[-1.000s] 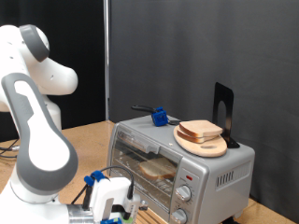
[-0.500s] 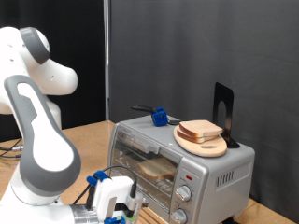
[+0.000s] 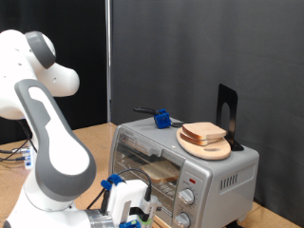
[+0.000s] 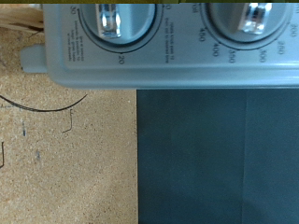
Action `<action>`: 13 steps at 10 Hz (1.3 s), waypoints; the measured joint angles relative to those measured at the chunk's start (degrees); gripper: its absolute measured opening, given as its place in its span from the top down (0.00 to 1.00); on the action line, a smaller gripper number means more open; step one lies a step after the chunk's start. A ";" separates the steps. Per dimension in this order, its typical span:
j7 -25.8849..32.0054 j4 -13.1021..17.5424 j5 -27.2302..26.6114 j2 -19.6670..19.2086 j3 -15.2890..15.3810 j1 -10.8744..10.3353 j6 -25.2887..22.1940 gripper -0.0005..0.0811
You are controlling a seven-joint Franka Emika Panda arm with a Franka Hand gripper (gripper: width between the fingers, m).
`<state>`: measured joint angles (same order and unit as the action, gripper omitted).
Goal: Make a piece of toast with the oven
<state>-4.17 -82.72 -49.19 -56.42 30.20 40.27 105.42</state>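
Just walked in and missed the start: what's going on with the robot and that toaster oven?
A Franka arm is working at the oven, a small silver toaster oven on the wooden table. One slice of bread shows through the glass door, lying on the rack inside. Two more slices sit on a round wooden plate on top of the oven. The gripper is low in front of the oven, holding nothing visible; the wrist view looks at the oven's knobs.
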 joint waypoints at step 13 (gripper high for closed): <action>4.36 -7.20 -2.96 -1.04 4.19 -1.71 8.40 0.16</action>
<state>0.19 -89.92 -52.15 -57.47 34.39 38.56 113.82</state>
